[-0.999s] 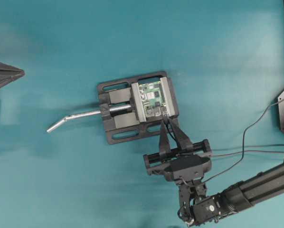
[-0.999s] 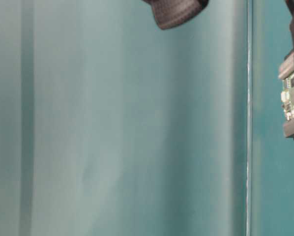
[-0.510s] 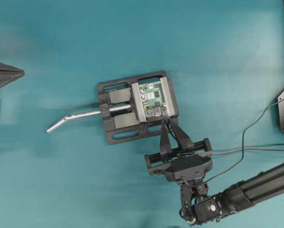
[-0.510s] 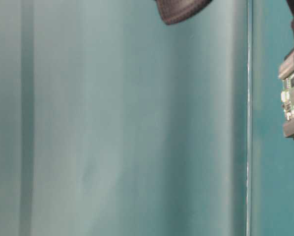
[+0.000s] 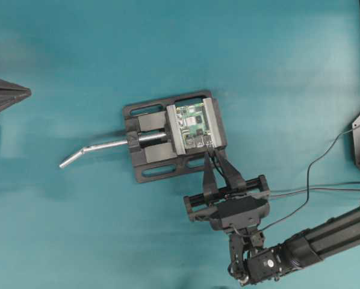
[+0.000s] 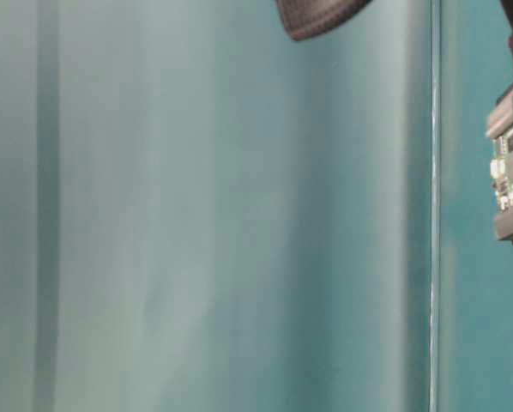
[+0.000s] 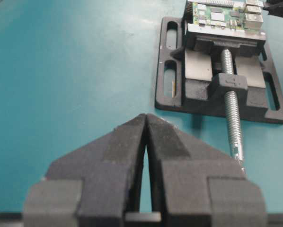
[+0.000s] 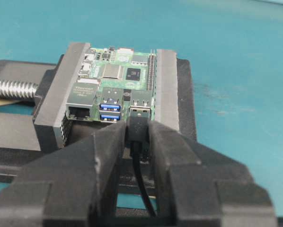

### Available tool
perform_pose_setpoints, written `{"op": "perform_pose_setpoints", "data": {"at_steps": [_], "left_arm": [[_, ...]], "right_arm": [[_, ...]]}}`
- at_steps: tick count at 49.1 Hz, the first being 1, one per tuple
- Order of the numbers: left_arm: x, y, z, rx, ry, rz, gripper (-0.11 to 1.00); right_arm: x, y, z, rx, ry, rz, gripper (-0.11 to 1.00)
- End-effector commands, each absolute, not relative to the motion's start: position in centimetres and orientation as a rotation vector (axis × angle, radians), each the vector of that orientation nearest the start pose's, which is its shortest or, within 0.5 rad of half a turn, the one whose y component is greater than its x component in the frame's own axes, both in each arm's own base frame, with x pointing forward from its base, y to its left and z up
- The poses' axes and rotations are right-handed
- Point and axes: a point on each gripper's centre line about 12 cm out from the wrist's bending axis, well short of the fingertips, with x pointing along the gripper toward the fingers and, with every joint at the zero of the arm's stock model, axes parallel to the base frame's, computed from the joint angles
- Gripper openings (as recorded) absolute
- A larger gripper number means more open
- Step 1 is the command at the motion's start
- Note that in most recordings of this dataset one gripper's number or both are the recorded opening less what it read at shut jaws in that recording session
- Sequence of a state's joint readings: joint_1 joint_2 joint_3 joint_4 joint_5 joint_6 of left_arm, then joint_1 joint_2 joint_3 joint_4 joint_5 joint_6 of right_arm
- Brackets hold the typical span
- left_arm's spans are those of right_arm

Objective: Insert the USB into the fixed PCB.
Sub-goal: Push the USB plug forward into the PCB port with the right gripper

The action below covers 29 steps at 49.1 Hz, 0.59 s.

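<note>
Right tool (image 8: 137,130) clenched on the USB (image 8: 138,124), reaching level at the fixed PCB (image 8: 119,80)

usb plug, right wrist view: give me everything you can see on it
The USB is a small black plug body with a silver metal tip, pinched between the two black fingers of the right gripper. Its thin black cable hangs down from the rear between the fingers. It points level at the fixed PCB, with the tip at the mouth of the rightmost port, right of the two blue ports. How far in it sits cannot be told. In the overhead view it is mostly hidden by the fingers.
</note>
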<state>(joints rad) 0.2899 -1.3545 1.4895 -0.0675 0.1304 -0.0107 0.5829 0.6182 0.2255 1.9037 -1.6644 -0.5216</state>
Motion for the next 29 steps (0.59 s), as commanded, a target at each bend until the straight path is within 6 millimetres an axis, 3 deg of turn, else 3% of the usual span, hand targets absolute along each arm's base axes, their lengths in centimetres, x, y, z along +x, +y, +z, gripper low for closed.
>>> {"op": "perform_pose_setpoints", "data": {"at_steps": [1,29], "left_arm": [[12.8,3.8,18.9,-0.112,0.228,0.294,0.0],[12.8,3.8,18.9,-0.111,0.226,0.293,0.0]], "right_arm": [[39.2,9.8,11.3,0.277,-0.014,-1.354,0.21],[39.5,8.6,11.3,0.274,-0.022,-1.378,0.21]]}}
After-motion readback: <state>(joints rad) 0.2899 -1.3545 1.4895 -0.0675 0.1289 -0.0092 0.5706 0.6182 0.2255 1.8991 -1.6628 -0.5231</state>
